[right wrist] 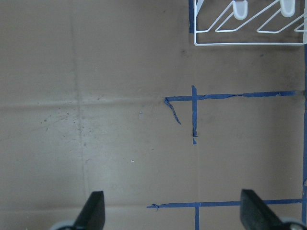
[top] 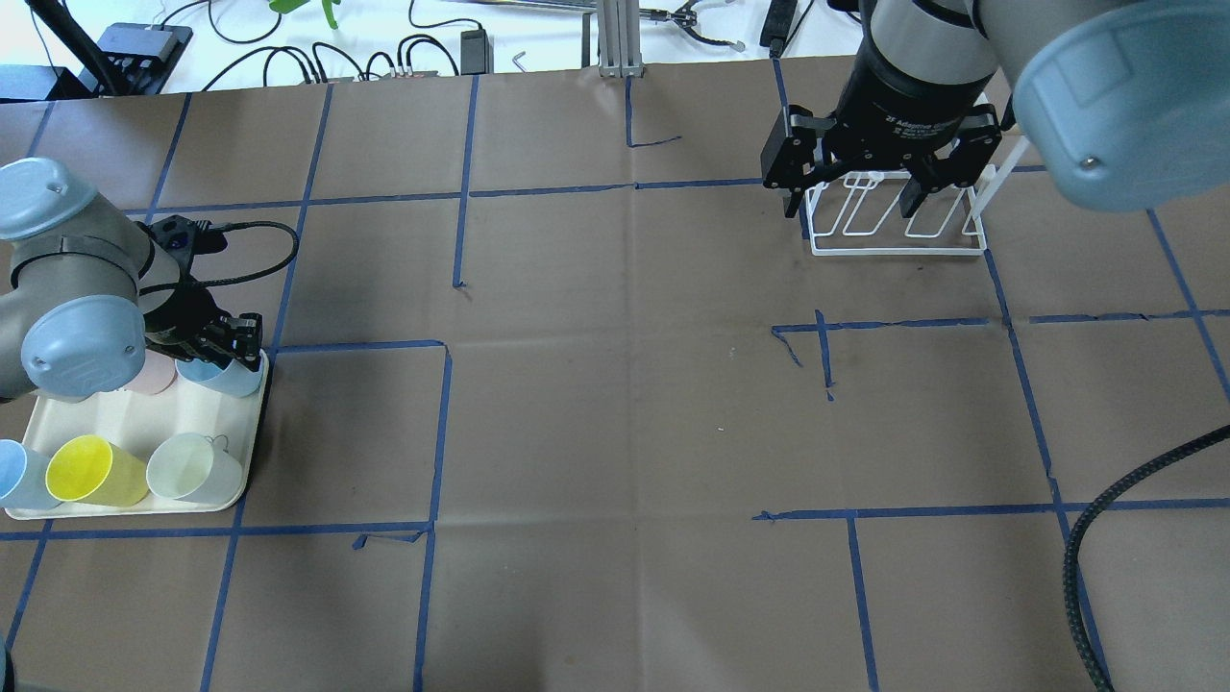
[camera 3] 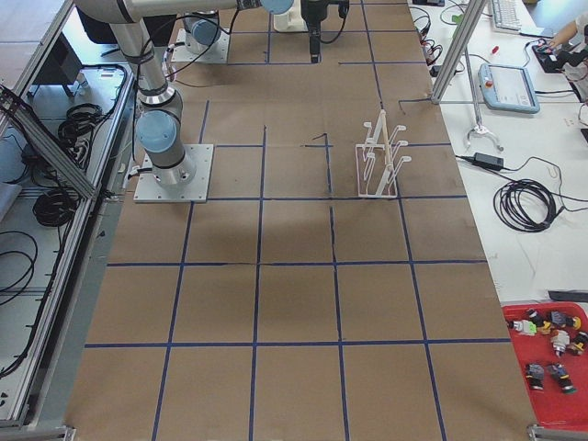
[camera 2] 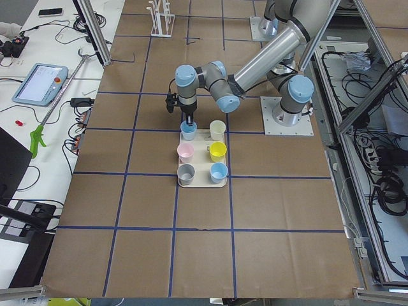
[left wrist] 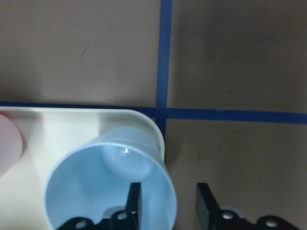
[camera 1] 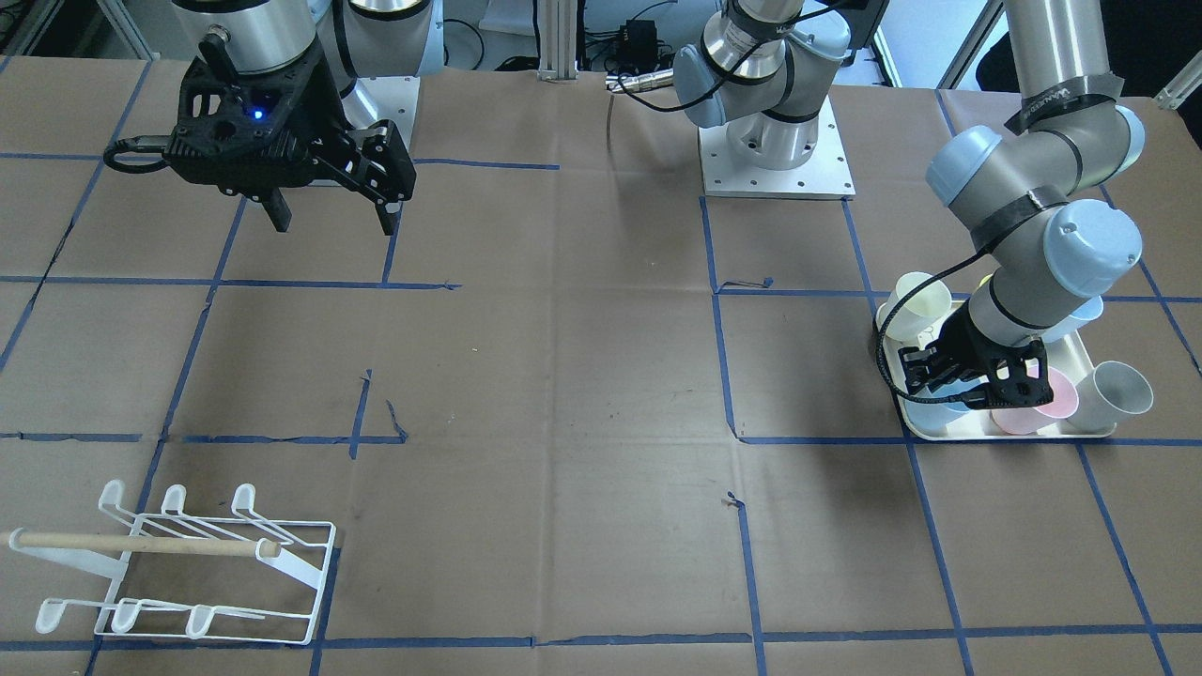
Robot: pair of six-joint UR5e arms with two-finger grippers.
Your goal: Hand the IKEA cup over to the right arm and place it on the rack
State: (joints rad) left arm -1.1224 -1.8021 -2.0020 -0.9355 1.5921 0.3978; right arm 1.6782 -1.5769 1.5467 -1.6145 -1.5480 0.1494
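Between the left jaws: the side wall of the light blue cup (left wrist: 96,189). One jaw reaches down inside the mouth and the other hangs outside. Both stand apart from the wall, so nothing is clamped yet.
Under the jaws: the cup stands upright on the corner of the cream tray (left wrist: 72,125). The outer jaw hangs past the tray's edge, over the bare desk (camera 1: 563,376).
Step in hand: judged to be the pick-up, with the hand-over not yet begun.
Doing it well: close squarely on the wall, deep enough below the rim that the cup cannot pivot. The squeeze should be gentle, since a thin wall would likely flex. Then lift straight up.
Beside the inner jaw: a pink cup (left wrist: 7,143) stands just next to the blue one, and a sideways drag could knock it.
Farther from the jaws: a yellow cup (top: 91,471) and other pale cups share the tray.
Right jaws: spread wide and empty, held above the desk, well apart from the left jaws.
Ahead of the right jaws: the rack (camera 1: 141,543), near them, with its prongs bare.
Hand-over thought: a grip on the wall probably leaves the cup's body free for the right jaws.
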